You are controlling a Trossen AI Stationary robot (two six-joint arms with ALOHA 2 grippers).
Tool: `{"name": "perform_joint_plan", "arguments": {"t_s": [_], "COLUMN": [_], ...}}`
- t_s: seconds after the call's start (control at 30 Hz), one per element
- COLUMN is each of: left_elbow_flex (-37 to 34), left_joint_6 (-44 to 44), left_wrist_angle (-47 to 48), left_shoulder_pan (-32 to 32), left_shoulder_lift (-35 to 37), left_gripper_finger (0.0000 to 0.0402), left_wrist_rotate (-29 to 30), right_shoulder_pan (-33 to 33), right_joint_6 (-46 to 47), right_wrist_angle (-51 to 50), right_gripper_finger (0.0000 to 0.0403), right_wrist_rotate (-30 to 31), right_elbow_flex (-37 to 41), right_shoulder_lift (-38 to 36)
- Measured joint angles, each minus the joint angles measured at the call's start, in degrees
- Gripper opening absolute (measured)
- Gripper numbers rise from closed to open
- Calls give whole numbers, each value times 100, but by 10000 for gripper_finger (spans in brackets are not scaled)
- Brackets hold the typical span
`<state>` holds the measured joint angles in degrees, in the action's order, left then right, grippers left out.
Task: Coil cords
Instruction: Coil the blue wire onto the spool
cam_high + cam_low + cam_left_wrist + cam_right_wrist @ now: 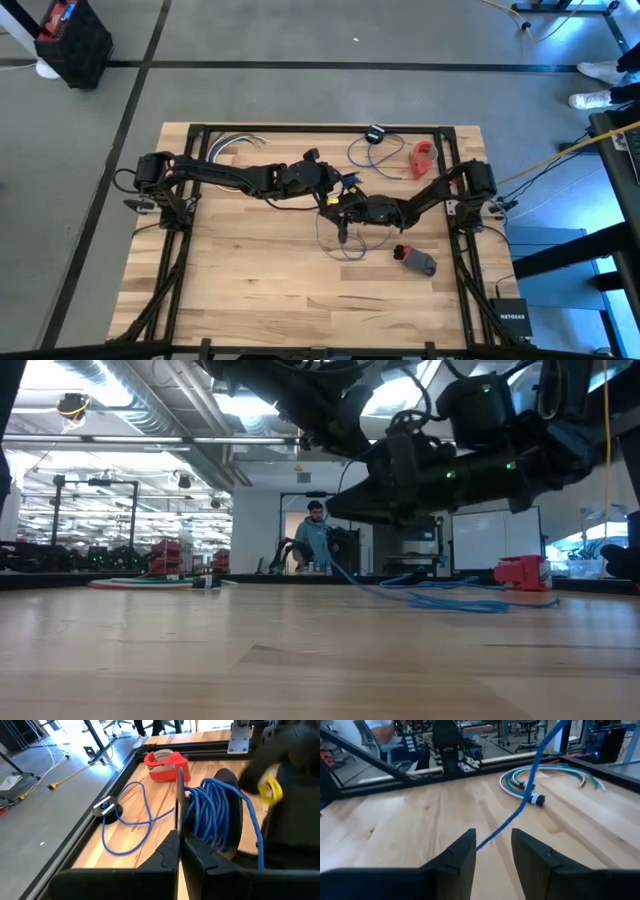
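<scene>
Near the counter's point(250, 280) middle we see the right gripper point(341, 236), fingers point(457, 857) apart with the blue cord point(520, 805) running between them. Just behind, the left gripper point(335, 181) has its fingers point(172, 852) together beside a coiled bundle of cord point(215, 815). Toward the far edge lie the cord's black disc point(106, 808) and a red tape dispenser point(167, 765).

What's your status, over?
Left gripper shut. Right gripper open around blue cord, mid-table. Red tape dispenser beside the coil, clear.
</scene>
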<state>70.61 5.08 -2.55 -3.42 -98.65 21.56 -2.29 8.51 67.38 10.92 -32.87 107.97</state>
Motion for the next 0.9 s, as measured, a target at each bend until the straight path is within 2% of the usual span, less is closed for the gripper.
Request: {"name": "perform_joint_plan", "arguments": {"t_s": [0.17,0.27,0.53,0.73,0.9], "left_elbow_flex": [0,0,0,0,0], "left_joint_6": [0,21,70,114,133], "left_wrist_angle": [-4,8,9,22,140], "left_shoulder_pan": [0,0,6,151,291], "left_shoulder_lift": [0,0,30,246,384], "left_gripper_finger": [0,0,0,0,0], "left_wrist_rotate": [2,2,2,20,15], "right_shoulder_pan": [5,5,5,3,3], "right_joint_6": [-27,-127,-430,-451,-453], "right_wrist_angle": [-32,-35,-285,-278,-266], "right_gripper_finger": [128,115,11,25,7], "right_wrist_rotate": [4,41,172,600,747], "right_elbow_flex": [-261,-283,-199,-32,239], "right_shoulder_lift": [289,304,304,304,168]}}
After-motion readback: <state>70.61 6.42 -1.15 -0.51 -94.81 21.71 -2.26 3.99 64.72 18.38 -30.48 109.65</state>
